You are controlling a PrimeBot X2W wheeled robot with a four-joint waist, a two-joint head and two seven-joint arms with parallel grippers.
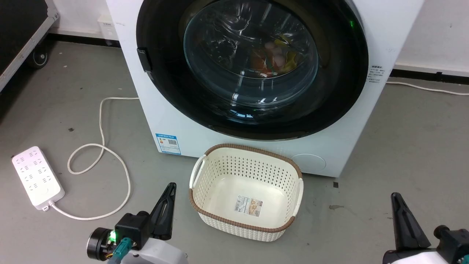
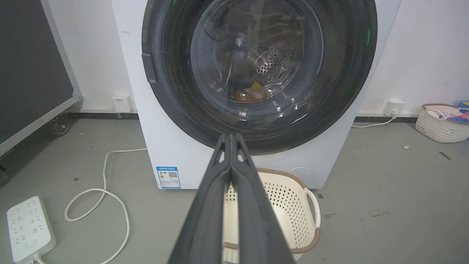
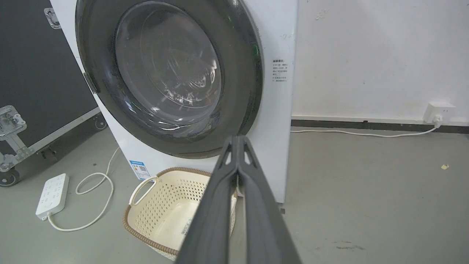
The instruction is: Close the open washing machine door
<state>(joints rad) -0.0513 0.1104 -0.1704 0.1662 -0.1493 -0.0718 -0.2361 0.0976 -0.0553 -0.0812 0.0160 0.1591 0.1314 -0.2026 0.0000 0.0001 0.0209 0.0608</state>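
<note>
1. The washing machine door [image 1: 253, 66] stands slightly ajar from the white cabinet front in all three views. The black rim stands off the cabinet, so the door is judged not yet shut. Coloured laundry [image 1: 278, 58] is visible through the glass bowl.
2. A small dark block [image 1: 144, 60] sits on the rim's left edge in the head view. Whether it is a handle or a hinge cover cannot be told.
3. The door is round, so it has no long axis. Its face points toward the robot, ahead of and above both grippers.
4. An empty basket [image 1: 253, 147] stands on the floor just beside the cabinet base, between the grippers and the door.
5. The left gripper [image 1: 169, 190] hangs low, left of the basket, well apart from the door. Its fingers are pressed together and hold nothing, and its wrist view aims them at the rim's lower edge.
6. The right gripper [image 1: 396, 198] hangs low, right of the basket, likewise pressed together and empty.
7. Judgement: for the closing push, the left arm is slightly nearer. It must travel forward and up, clearing the basket.
</note>
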